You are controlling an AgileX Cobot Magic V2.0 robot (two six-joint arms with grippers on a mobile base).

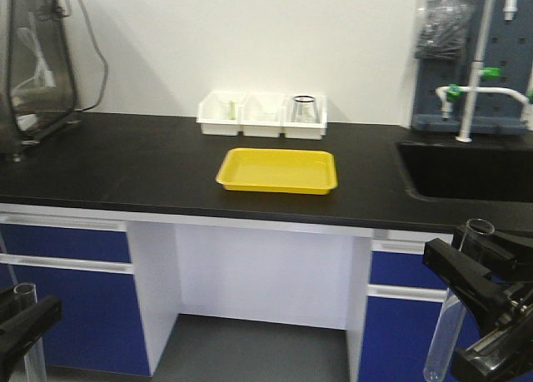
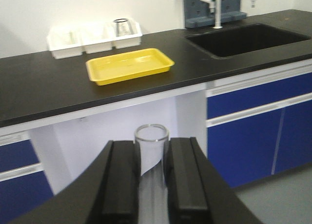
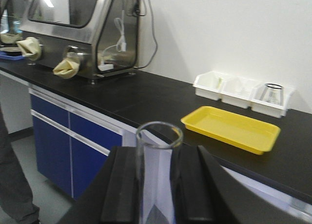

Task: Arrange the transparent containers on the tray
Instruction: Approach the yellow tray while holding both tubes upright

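I am holding both arms low and out to the sides, at the bottom corners of the front view. My left tool (image 2: 152, 182) is clamping a clear tube (image 2: 151, 136) upright between its two black fingers (image 2: 119, 180), the open mouth sticking up above them. My right tool (image 3: 158, 185) is gripping the other clear tube (image 3: 159, 146) the same way, that one leaning slightly in the front view.

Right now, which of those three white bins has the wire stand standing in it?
The end bin nearest the sink: it alone has a wire stand with a dark top ring standing in it.
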